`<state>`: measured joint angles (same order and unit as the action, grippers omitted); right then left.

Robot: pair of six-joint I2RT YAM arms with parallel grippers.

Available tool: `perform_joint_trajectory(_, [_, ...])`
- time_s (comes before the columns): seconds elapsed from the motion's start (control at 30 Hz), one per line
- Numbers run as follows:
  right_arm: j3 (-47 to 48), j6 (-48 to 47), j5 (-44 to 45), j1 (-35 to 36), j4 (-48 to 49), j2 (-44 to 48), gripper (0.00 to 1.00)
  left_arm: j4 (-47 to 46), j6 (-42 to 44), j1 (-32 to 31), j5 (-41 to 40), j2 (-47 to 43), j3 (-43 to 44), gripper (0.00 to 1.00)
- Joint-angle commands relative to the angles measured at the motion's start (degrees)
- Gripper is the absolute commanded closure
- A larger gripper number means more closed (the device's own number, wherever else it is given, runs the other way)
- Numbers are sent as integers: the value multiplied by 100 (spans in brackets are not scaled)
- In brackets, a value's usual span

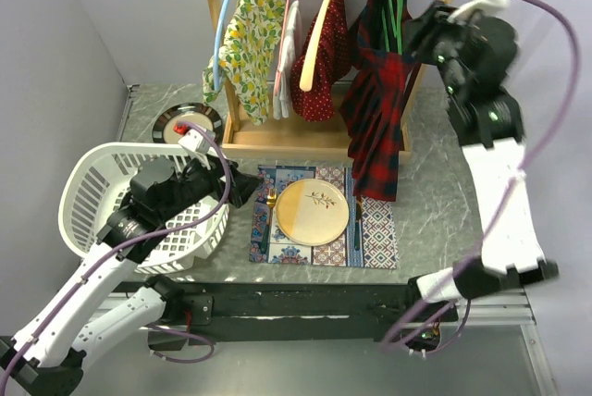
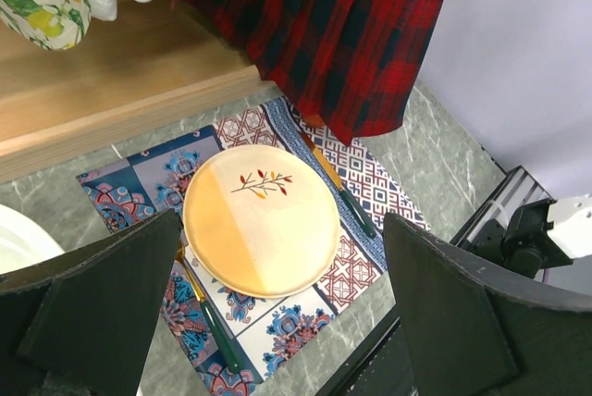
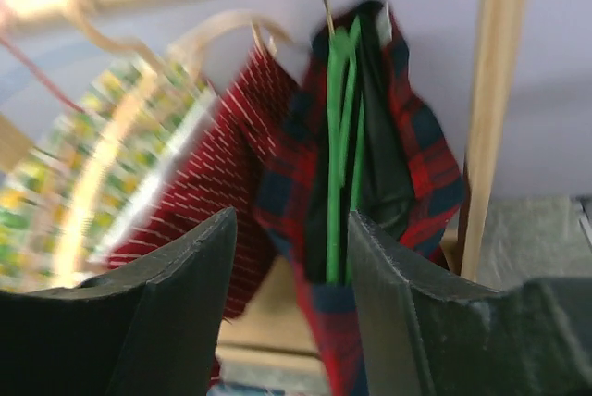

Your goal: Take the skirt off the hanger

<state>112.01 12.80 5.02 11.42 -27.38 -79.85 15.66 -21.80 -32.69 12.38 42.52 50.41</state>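
A red and dark plaid skirt hangs on a green hanger at the right end of the wooden rack. My right gripper is open, raised just right of the hanger top, apart from the cloth. In the right wrist view the green hanger and plaid skirt stand just beyond my open fingers. My left gripper is open and empty, well above the table left of the placemat. The skirt's hem shows in the left wrist view.
A white laundry basket sits at the left. A patterned placemat holds a round plate and cutlery. Lemon-print, white and red dotted garments hang on the rack. A dark disc lies at the back left.
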Motion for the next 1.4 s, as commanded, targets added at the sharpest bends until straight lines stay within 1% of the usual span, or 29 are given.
perform_joint_trajectory(0.0, [322, -278, -605, -280, 12, -425, 44, -160, 36, 26, 177, 63, 30, 3])
perform_joint_trajectory(0.13, [216, -260, -897, -500, 426, -653, 44, -142, 53, 26, 177, 81, 39, 3])
perform_joint_trajectory(0.33, [918, -278, -1169, -544, 268, -1427, 44, -125, 62, 26, 159, 63, 39, 3])
perform_joint_trajectory(0.5, [1367, -225, -1187, -544, 233, -2041, 45, -81, 80, 26, 159, 81, 56, 3])
perform_joint_trajectory(0.57, [1473, -225, -1082, -553, 277, -2191, 47, -81, 97, 34, 151, 81, 56, 3])
perform_joint_trajectory(0.67, [1561, -208, -906, -544, 373, -2263, 55, -81, 88, 34, 150, 98, 56, 3])
perform_joint_trajectory(0.7, [1561, -207, -871, -544, 399, -2271, 61, -81, 80, 43, 159, 124, 56, 3])
perform_joint_trajectory(0.77, [1535, -190, -801, -544, 505, -2219, 71, -72, 80, 52, 203, 142, 65, 3])
perform_joint_trajectory(0.8, [1509, -190, -792, -544, 549, -2193, 79, -55, 80, 69, 212, 168, 83, 3])
perform_joint_trajectory(0.87, [1500, -172, -792, -553, 689, -2122, 88, -37, 71, 78, 229, 186, 100, 3])
perform_joint_trajectory(0.9, [1508, -120, -792, -544, 742, -2087, 100, -37, 71, 87, 230, 178, 100, 3])
perform_joint_trajectory(1.07, [1421, 170, -976, -544, 1199, -1885, 100, -63, 71, 148, 414, 177, 100, 3])
perform_joint_trajectory(1.2, [1526, 582, -994, -544, 1314, -1753, 100, -63, 62, 236, 370, 151, 127, 3])
perform_joint_trajectory(1.37, [1587, 698, -845, -536, 1349, -1516, 100, -195, 18, 351, 537, 63, 83, 3])
